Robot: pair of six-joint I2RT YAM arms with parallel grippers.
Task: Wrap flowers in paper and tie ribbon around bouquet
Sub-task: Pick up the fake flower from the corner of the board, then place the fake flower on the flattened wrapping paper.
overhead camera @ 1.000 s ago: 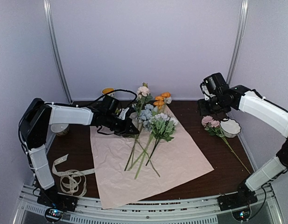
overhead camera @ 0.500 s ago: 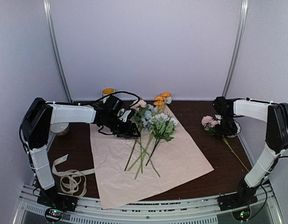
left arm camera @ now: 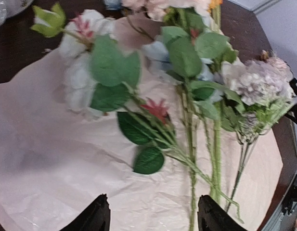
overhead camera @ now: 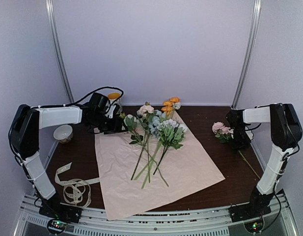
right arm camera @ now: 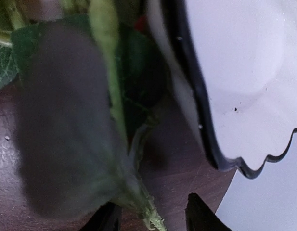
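Observation:
Several flowers [overhead camera: 156,125] lie fanned out on the pale pink paper [overhead camera: 180,172], with blue, white, lilac and orange blooms at the far end and stems pointing toward me. My left gripper [overhead camera: 113,129] hovers open at the paper's far left corner. In the left wrist view the left gripper [left arm camera: 153,219] is empty above the paper [left arm camera: 52,159], near leafy stems [left arm camera: 191,159]. One pink flower [overhead camera: 221,129] lies apart on the table at the right. My right gripper [right arm camera: 152,215] is low over it, open, with its green stem [right arm camera: 112,96] between the jaws. The ribbon [overhead camera: 72,187] lies coiled at the near left.
A white bowl with a dark scalloped rim [right arm camera: 244,72] sits right beside the right gripper. A yellow mug [overhead camera: 113,96] stands at the back left and a small bowl [overhead camera: 63,132] at the left edge. Metal posts flank the back wall.
The left gripper opened, left its flower on the paper and drew back to the left. The right arm swung down from mid-air to the pink flower's stem.

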